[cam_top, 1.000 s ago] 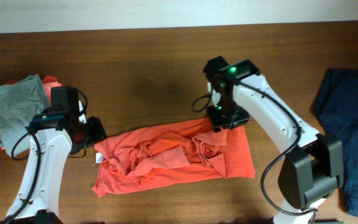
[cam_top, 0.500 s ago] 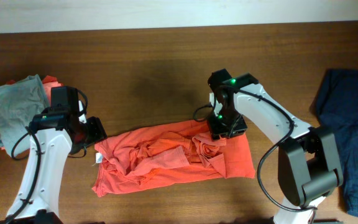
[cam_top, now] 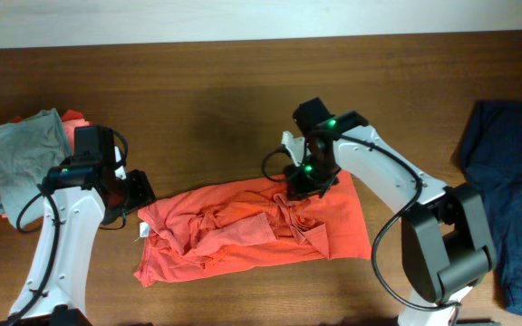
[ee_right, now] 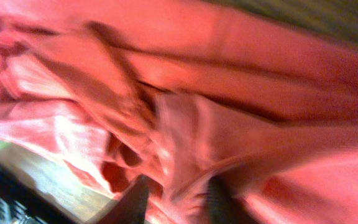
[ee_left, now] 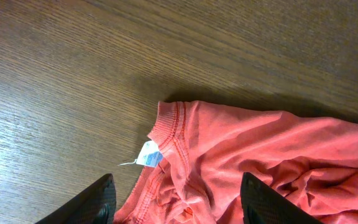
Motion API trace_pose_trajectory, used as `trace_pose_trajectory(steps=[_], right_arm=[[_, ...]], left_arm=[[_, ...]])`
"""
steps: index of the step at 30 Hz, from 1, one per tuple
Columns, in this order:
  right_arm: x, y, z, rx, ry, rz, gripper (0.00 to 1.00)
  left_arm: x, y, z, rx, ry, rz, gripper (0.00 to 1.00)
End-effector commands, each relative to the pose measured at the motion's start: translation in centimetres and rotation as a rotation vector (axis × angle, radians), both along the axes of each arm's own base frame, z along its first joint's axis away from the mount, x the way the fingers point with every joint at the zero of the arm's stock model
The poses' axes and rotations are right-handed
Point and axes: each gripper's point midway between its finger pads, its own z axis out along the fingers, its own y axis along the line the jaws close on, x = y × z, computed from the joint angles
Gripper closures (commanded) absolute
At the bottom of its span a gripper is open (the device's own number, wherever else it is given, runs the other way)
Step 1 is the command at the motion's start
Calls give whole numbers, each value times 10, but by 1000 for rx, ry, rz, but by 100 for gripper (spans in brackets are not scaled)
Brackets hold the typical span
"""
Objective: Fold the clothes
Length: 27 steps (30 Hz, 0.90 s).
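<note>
Shirt (cam_top: 252, 231): long axis left-right. Right claw (ee_right: 178, 200) over bunched folds, near middle, cloth between fingers (ee_right: 135, 199); you cannot tell grip. Left claw (ee_left: 179, 205) open over collar (ee_left: 169, 124).

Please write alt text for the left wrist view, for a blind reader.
An orange-red T-shirt lies crumpled on a wooden table, its collar and white label showing. The left gripper hangs above the collar, jaws open, holding nothing.
</note>
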Motion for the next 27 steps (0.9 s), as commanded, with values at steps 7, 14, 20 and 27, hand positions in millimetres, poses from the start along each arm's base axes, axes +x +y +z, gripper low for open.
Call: trace_pose_trajectory(steps=[7, 14, 20, 27], right_arm=[[16, 30, 5, 120, -104, 75, 39], [22, 9, 12, 64, -112, 35, 39], [35, -25, 58, -18, -225, -31, 32], [24, -54, 64, -98, -184, -112, 46]], left_arm=[[5, 1, 9, 0, -27, -8, 36], [4, 1, 9, 2, -25, -20, 36], [4, 1, 9, 5, -24, -30, 36], [4, 1, 9, 5, -25, -30, 36]])
